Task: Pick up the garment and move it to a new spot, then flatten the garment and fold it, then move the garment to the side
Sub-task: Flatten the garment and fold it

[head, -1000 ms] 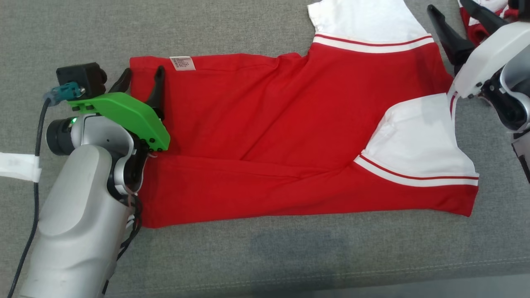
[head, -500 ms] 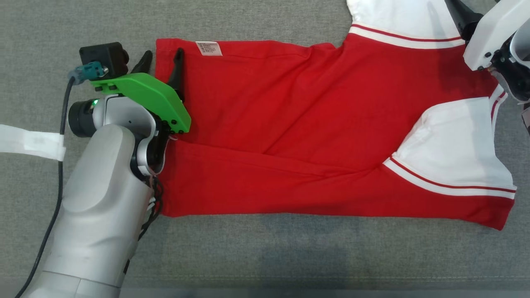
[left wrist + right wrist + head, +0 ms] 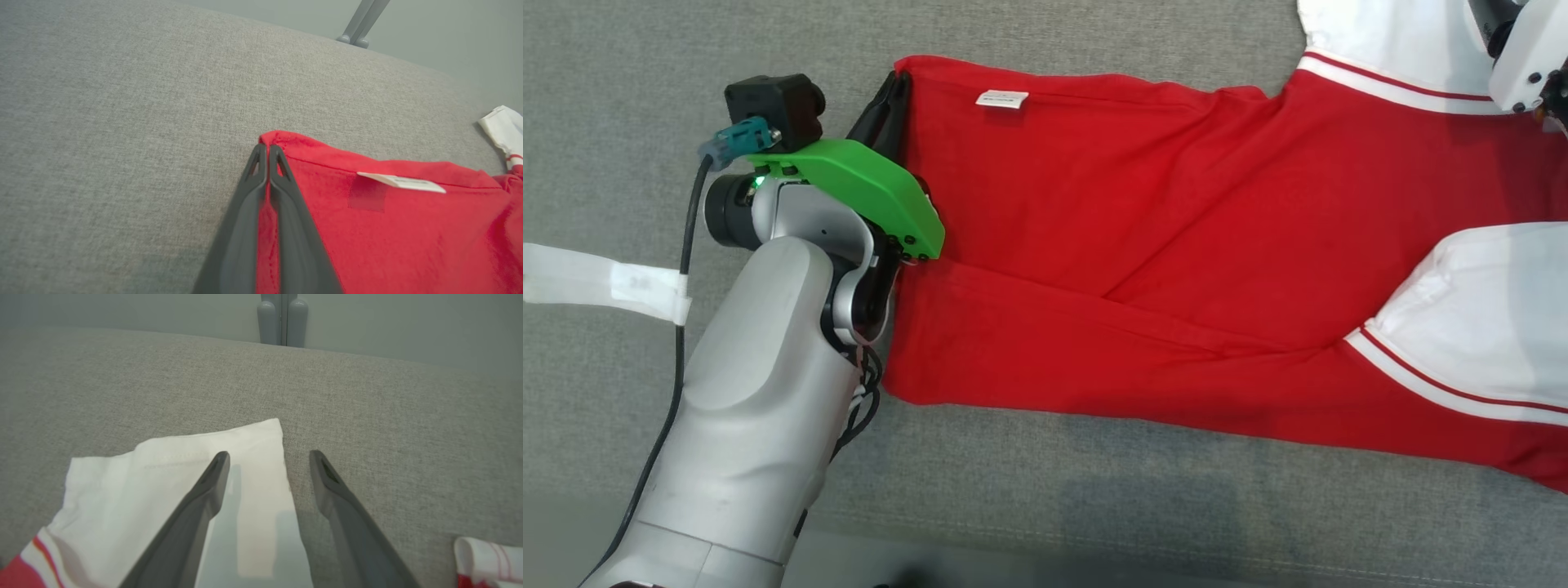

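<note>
Nearest, a seam ran along the near edge of the grey fabric surface (image 3: pixel 1094 506). The left arm's pale forearm (image 3: pixel 752 425) rose from the near left, with a dark cable (image 3: pixel 682 327) wrapped in white tape (image 3: pixel 605 282) beside it. The red garment (image 3: pixel 1176 245) lay spread from left to right across the surface. One white sleeve (image 3: pixel 1486 327), edged with a red stripe, was folded over its near right part. A long crease ran across the body.

Farther in, a green bracket (image 3: pixel 866 188) sat on the left wrist, over the garment's left edge. The left gripper (image 3: pixel 898 82) was pinched tight on the garment's far left corner. In the left wrist view its fingers (image 3: pixel 286 212) met with red cloth between them. A white label (image 3: pixel 1002 99) lay just right of that corner along the far hem.

At the far right, the right gripper (image 3: pixel 269 455) stood wide and held nothing. One finger was over the other white sleeve (image 3: pixel 163 498) and the other over bare fabric. A small red and white cloth (image 3: pixel 482 555) lay to its right. Beyond the surface stood grey legs (image 3: pixel 281 318).
</note>
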